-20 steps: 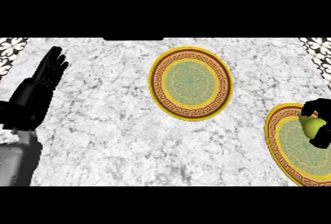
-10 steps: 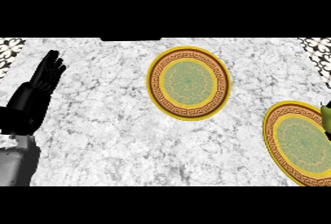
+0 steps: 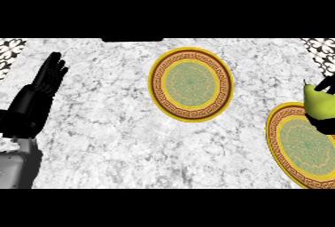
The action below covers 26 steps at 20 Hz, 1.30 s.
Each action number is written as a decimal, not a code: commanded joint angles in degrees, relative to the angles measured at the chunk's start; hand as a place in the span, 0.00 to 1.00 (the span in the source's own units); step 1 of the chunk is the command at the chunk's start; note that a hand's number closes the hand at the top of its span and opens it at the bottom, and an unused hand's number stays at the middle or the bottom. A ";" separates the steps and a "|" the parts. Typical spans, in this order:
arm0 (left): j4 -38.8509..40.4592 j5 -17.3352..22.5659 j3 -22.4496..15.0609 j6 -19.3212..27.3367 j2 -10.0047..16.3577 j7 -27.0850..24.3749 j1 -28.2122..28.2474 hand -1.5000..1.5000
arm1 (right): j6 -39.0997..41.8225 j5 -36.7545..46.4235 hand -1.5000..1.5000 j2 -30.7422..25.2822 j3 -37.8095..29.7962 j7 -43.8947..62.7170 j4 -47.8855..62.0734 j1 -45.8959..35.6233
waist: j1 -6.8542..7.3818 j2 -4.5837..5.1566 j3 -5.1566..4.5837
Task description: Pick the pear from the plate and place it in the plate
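1. The right robot hand (image 3: pixel 325 125) is mostly cut off by the right edge; only dark fingers show, curled round the pear (image 3: pixel 317 102).
2. Those fingers hide the pear's lower end.
3. The nearer plate (image 3: pixel 278 146) loses its right side to that edge; pear and fingers cover its upper rim.
4. The left forearm (image 3: pixel 16 166) runs out at the lower left corner.

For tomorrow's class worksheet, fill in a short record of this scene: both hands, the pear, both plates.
left hand: open, fingers up, resting at left edge
right hand: curled round pear
pear position: over right plate upper rim
centre plate: nothing on it
right plate: partly cut off by view's edge
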 commanded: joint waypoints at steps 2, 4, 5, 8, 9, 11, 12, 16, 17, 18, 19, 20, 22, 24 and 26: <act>1.97 -0.66 -0.37 -0.02 -0.46 0.35 -3.27 0.50 | 1.48 -3.45 1.00 5.77 2.20 4.65 -12.27 0.22 | 0.56 0.40 0.04; 4.42 0.03 0.55 -1.38 -0.80 -2.58 -1.79 0.50 | 4.61 -3.65 1.00 4.36 1.17 8.57 -15.20 -2.04 | 1.06 0.48 0.04; -0.06 -0.04 0.04 -0.87 -0.22 1.39 -2.21 0.50 | 6.26 -3.50 1.00 4.80 3.19 11.42 -17.61 -3.67 | 1.34 0.37 0.05; -0.87 -0.44 -0.25 -1.16 -0.33 2.23 -1.88 0.50 | 6.73 -0.59 1.00 8.45 6.97 17.02 -14.90 -11.69 | 1.96 0.51 0.06; -1.27 -3.26 -2.63 1.89 -2.85 3.68 -2.96 0.50 | 5.34 2.11 1.00 10.59 8.96 17.90 -15.04 -10.75 | 1.72 0.53 0.07; 2.62 1.85 2.48 -3.97 1.22 -1.13 -1.89 0.50 | 5.70 2.33 1.00 14.16 11.58 23.34 -14.97 -16.16 | 2.15 0.61 0.01; 4.12 0.84 1.53 -2.55 0.08 1.28 -5.57 0.50 | 4.54 3.27 1.00 15.67 11.65 20.14 -8.99 -18.09 | 2.00 0.71 0.06; -1.72 -2.30 -1.49 -0.04 -2.91 1.34 -0.63 0.50 | 2.65 4.72 1.00 21.11 12.65 20.04 -2.13 -22.09 | 2.15 0.62 0.08; 0.10 -1.76 -1.32 -0.54 -2.71 1.67 -3.39 0.50 | 2.75 4.67 1.00 22.70 12.94 20.34 2.27 -26.24 | 2.34 0.74 0.08; 1.55 0.30 1.25 -2.74 -0.55 0.30 -3.51 0.50 | 1.63 4.73 1.00 23.31 11.38 18.77 8.15 -30.23 | 2.81 0.89 0.07; 0.64 -2.03 -0.43 -0.52 -2.61 -0.11 -2.68 0.50 | 2.43 5.18 1.00 22.96 11.07 17.11 10.62 -30.33 | 2.37 0.77 0.08; 2.13 1.04 2.19 -3.24 0.34 1.72 -5.57 0.50 | 1.93 7.06 1.00 26.92 13.84 23.97 10.79 -34.55 | 2.90 0.87 0.04; 1.05 1.05 2.56 -3.54 0.17 1.81 -3.67 0.50 | -0.12 8.32 1.00 27.69 12.73 19.98 15.17 -33.20 | 2.24 0.69 0.07; -1.92 0.39 1.40 -2.83 -0.90 2.48 -1.65 0.50 | -3.23 10.23 1.00 28.24 12.20 14.60 23.64 -35.01 | 2.70 0.80 0.09; -2.42 -0.48 0.26 -1.93 -1.66 4.40 -3.70 0.50 | -5.55 12.24 1.00 30.43 12.03 14.89 30.31 -38.90 | 2.82 0.85 0.10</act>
